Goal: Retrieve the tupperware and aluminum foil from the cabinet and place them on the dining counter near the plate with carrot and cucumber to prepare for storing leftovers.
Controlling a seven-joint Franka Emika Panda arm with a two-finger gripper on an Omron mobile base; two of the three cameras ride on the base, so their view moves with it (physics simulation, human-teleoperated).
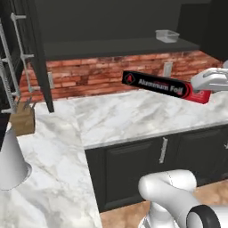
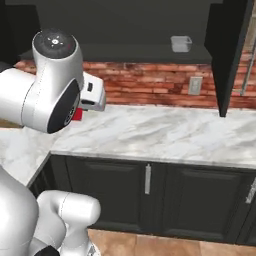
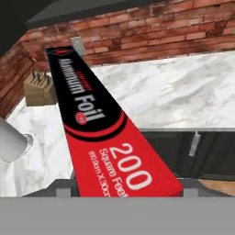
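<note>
My gripper (image 1: 199, 92) is shut on the red end of the aluminum foil (image 1: 159, 85), a long black box held level above the marble wall counter. In the hand view the aluminum foil (image 3: 98, 128) runs away from my gripper (image 3: 126, 188), between its two finger tips. A red corner of the aluminum foil (image 2: 77, 115) peeks out behind my arm. The tupperware (image 1: 167, 35), a small translucent grey tray, sits on the dark shelf of the open cabinet (image 1: 111, 46); the right base view shows the tupperware (image 2: 181, 43) on the same shelf. The dining counter and the plate with carrot and cucumber are out of view.
The marble wall counter (image 1: 133, 118) wraps around a corner against brick. A wooden knife block (image 1: 23, 119) and a white cone-shaped object (image 1: 11, 160) stand at the left. Open cabinet doors (image 2: 227, 55) hang on both sides. Below are black base cabinets (image 1: 133, 164) with silver handles.
</note>
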